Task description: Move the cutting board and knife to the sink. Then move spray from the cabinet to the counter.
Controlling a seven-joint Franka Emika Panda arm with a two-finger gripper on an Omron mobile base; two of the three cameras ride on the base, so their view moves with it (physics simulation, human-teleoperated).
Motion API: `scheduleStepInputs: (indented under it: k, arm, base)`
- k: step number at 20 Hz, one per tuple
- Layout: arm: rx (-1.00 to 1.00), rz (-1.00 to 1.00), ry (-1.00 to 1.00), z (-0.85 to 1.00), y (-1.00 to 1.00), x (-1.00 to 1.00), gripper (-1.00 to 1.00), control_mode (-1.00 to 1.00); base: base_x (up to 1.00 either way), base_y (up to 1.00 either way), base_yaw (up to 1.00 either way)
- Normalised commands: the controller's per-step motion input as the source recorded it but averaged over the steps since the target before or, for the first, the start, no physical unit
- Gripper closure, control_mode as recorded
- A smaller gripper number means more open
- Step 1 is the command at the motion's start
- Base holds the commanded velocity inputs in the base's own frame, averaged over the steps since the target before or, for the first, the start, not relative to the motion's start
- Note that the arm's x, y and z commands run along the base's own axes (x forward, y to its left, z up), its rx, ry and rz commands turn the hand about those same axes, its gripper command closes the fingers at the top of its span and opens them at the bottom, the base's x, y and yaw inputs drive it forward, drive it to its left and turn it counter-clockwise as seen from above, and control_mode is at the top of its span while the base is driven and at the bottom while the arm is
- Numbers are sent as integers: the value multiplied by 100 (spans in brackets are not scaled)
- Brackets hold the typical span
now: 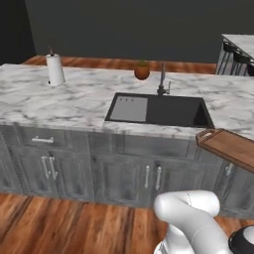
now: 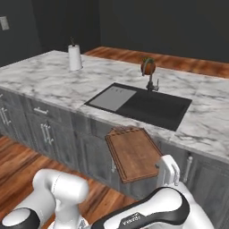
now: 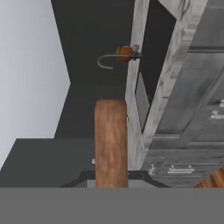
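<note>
Reddish-brown wood, the cutting board (image 2: 134,153) hangs in the air before the drawers, just short of the sink (image 2: 142,105), pinched at one end by the gripper (image 2: 168,175). It looks stiff, flat and fairly heavy, likely to lever in an end grip. Between it and the basin lies the counter (image 2: 53,80) edge; the faucet (image 2: 151,83) and a small potted plant (image 2: 148,66) stand behind, and a paper-towel roll (image 2: 74,57) well aside.

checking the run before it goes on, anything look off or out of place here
The cutting board is in the air in front of the drawers, a little above the counter's height, held by the shut pincer. Nothing is spilled or damaged.
</note>
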Motion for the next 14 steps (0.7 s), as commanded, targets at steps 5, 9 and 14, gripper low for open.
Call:
scheduleStepInputs:
  k: [5,9,14]
  arm:
    - [0,0,0,0,0,0,100,100]
    - [0,0,0,0,0,0,100,100]
    - [0,0,0,0,0,0,100,100]
  base:
    - [51,18,-15]
    - [40,20,-46]
    - [45,29,-53]
